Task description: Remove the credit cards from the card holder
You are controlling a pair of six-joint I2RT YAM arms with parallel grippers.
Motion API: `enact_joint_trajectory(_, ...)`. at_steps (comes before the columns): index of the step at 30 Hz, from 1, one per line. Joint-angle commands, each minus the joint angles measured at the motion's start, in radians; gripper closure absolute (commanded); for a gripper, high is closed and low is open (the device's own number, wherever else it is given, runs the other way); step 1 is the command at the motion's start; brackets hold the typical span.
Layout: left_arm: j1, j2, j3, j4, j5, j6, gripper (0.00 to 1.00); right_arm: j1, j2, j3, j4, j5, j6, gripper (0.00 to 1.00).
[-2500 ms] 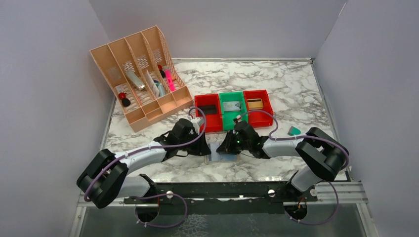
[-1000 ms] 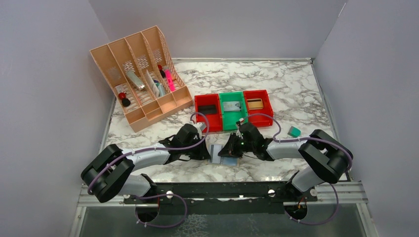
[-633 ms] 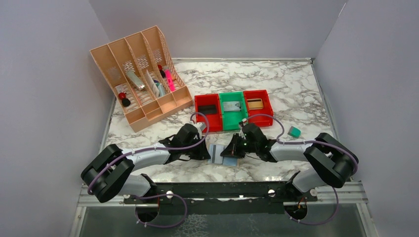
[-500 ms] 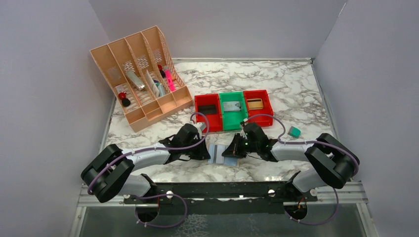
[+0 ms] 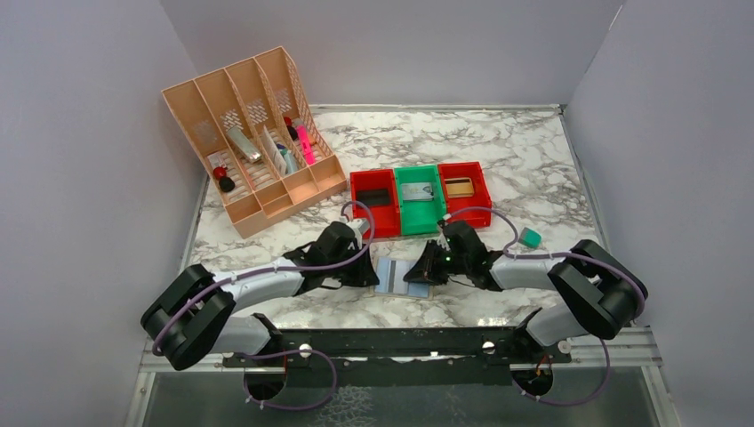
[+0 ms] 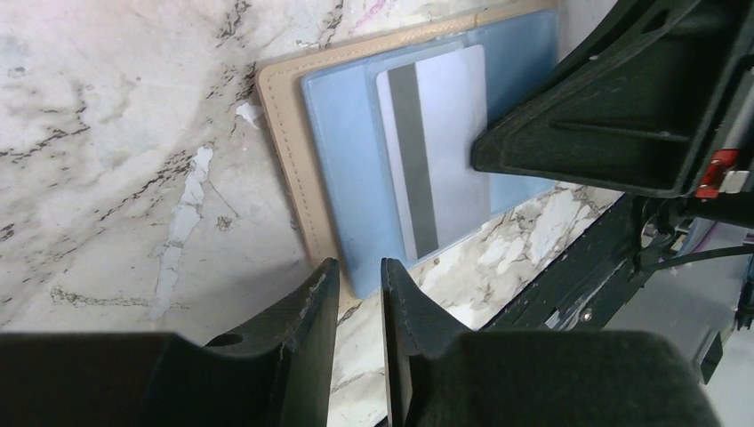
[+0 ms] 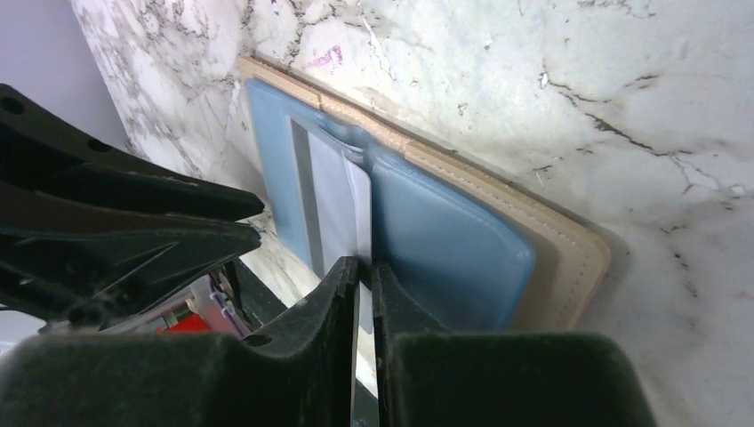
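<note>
Holder [image 6: 356,178] lies open on table [image 5: 498,169], just nearside of green bin [image 5: 420,215]. Right tool [image 7: 363,267] pinches card [image 6: 440,133] protruding from blue pocket. Left tool [image 6: 356,285] stands slightly parted at holder's corner; cannot tell whether it grips.

Card holder [image 6: 342,178] hemmed at 9 o'clock by left gripper [image 5: 373,274] and at 3 o'clock by right gripper [image 5: 412,277], which pinches the card [image 7: 342,196]; only a narrow gap between them. Three bins [image 5: 421,222] close at 12 o'clock. Slotted rack [image 5: 267,203] at 10 o'clock. Teal block [image 5: 530,237] at 2 o'clock. Bare table [image 5: 498,142] beyond the bins: passable. Mounting rail [image 5: 391,342] bounds 6 o'clock.
</note>
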Motion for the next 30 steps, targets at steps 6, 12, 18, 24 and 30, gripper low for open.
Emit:
enact_joint_trajectory(6, -0.035, -0.008, 0.126, -0.006, 0.085, 0.072, 0.64, -0.005, 0.050, -0.015, 0.048, -0.033, 0.038, 0.75)
enact_joint_trajectory(12, -0.056, 0.105, 0.180, -0.023, 0.076, 0.089, 0.64, -0.004, 0.049, -0.023, 0.060, -0.030, 0.053, 0.76)
enact_joint_trajectory(18, -0.064, 0.184, 0.149, -0.025, 0.038, 0.070, 0.68, -0.007, 0.056, -0.019, 0.065, -0.053, 0.069, 0.80)
enact_joint_trajectory(24, -0.069, 0.196, 0.123, -0.046, 0.012, 0.087, 0.73, -0.013, 0.063, -0.031, 0.118, -0.093, 0.091, 0.75)
enact_joint_trajectory(30, -0.070, 0.200, 0.135, -0.097, -0.034, 0.093, 0.77, -0.015, 0.054, -0.053, 0.170, -0.113, 0.116, 0.75)
